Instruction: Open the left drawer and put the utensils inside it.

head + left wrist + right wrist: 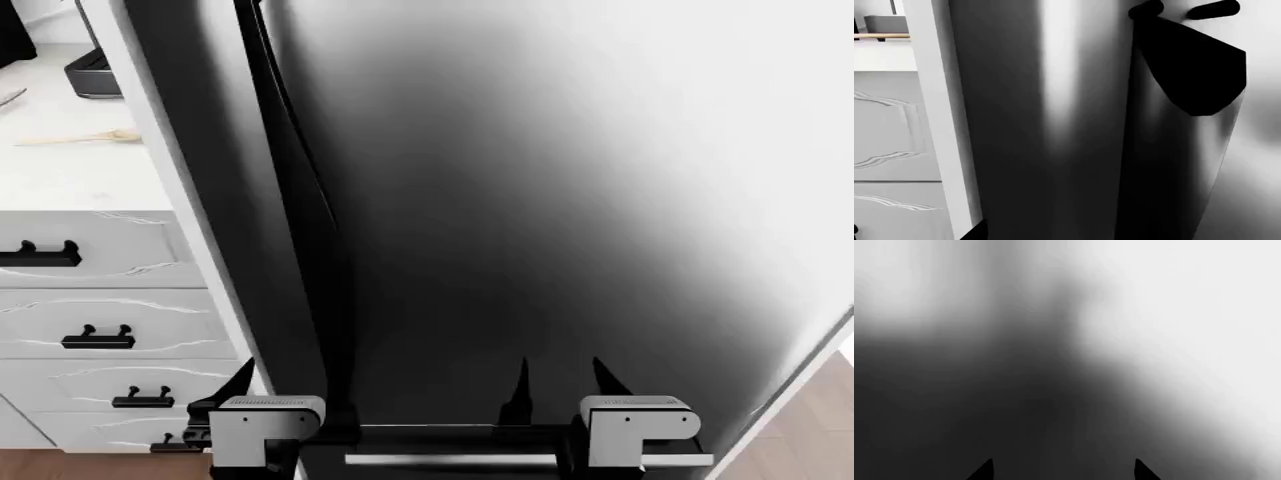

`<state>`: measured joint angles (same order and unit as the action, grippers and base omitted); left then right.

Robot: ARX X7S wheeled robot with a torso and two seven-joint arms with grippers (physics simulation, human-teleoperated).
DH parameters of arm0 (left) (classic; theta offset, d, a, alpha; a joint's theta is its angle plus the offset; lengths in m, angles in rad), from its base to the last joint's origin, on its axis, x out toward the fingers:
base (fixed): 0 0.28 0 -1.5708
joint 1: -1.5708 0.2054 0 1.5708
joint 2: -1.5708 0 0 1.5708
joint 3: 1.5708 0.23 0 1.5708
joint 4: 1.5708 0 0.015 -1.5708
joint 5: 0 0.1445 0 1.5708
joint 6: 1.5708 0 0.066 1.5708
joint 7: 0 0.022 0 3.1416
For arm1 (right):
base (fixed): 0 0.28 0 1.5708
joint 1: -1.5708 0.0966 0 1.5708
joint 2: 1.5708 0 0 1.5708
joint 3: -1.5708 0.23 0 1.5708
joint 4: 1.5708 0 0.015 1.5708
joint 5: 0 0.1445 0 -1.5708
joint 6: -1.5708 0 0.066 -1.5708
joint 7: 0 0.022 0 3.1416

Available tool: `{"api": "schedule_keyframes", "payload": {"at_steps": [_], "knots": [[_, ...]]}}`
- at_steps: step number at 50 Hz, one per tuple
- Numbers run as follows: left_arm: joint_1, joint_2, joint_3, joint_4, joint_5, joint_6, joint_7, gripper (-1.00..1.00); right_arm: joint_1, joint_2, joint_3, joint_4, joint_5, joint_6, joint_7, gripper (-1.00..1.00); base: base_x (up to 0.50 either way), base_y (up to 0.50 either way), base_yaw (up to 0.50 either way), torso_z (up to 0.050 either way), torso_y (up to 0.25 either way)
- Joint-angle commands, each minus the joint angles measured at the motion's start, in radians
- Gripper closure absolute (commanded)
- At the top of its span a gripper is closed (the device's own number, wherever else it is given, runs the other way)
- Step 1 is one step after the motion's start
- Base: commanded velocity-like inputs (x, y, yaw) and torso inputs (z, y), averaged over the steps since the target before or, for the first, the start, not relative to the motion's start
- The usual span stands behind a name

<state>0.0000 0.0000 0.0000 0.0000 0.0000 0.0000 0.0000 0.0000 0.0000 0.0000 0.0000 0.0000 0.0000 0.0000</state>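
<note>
In the head view, at far left, the white tabletop (67, 175) is seen carrying the pale wooden spoon (80, 138), with a thin sliver at the very edge that may be the knife, too little being shown to tell. Below the tabletop, a stack of white drawer fronts with black bar handles is shown; the topmost, taken to be the left drawer (94, 250), is fully closed, its handle (38, 255) untouched. To the right, most of the view is filled by a tall steel appliance (534, 200), apparently a refrigerator, which stands directly ahead of the robot. At the lower edge, the left tool (240, 385) and then the right tool (558, 378) are shown, both held low against the appliance and well apart from the drawers; the right tool's fingertips are spread with nothing between them, as the right wrist view confirms, while only one tip of the left tool is shown, so its state cannot be told. The step in hand is judged to be the approach: the base should be shifted and turned leftward until the drawer handle is centred ahead, after which the handle should be approached squarely with a spread tool, so that the pull is made straight outward.
</note>
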Motion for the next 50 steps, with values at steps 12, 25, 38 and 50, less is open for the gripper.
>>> {"api": "schedule_keyframes", "payload": {"at_steps": [12,25,38,50], "knots": [[-0.007,-0.049,0.047,-0.022,-0.045,0.003,-0.054,-1.0,0.006,0.045,-0.07,0.002,0.043,0.038,0.06,-1.0,-0.15,0.0,0.0,0.0,0.0],[-0.009,-0.071,0.073,-0.035,-0.053,0.016,-0.08,-1.0,0.01,0.065,-0.099,0.024,0.061,0.022,0.082,-1.0,-0.5,0.0,0.0,0.0,0.0],[-0.015,-0.085,0.083,-0.036,-0.072,0.013,-0.096,-1.0,0.013,0.076,-0.117,0.034,0.069,0.001,0.111,-1.0,-0.15,0.19,0.0,0.0,0.0],[-0.027,-0.101,0.094,-0.048,-0.08,0.015,-0.117,-1.0,0.032,0.088,-0.136,0.042,0.08,0.017,0.125,-1.0,0.0,0.5,0.0,0.0,0.0]]}}
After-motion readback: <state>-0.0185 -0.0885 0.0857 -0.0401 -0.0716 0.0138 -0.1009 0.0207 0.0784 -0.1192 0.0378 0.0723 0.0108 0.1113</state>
